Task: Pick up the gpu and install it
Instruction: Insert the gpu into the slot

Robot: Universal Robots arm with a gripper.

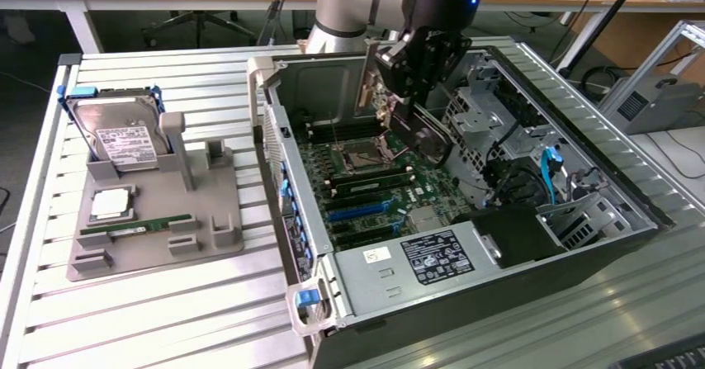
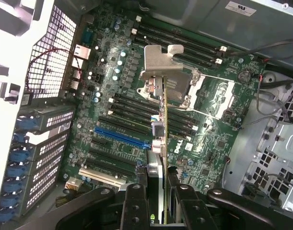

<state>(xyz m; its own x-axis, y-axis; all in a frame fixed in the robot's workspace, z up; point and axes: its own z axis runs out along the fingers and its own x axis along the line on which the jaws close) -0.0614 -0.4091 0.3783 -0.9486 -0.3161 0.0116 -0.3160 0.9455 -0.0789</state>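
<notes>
gpu (image 2: 160,129) is showing edge-on: thin green card, silver end bracket | pincer (image 2: 158,196) is gripping gpu above motherboard (image 2: 108,81) | board is reading "DELL"

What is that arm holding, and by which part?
The gpu. The gripper pinches it across its flat faces, apparently near the end away from the silver bracket.

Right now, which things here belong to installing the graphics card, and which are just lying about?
Job: graphics card, held in the jaws; motherboard; computer case.
Lying about: hard drive; memory stick; processor chip; grey tray holding them.
</notes>
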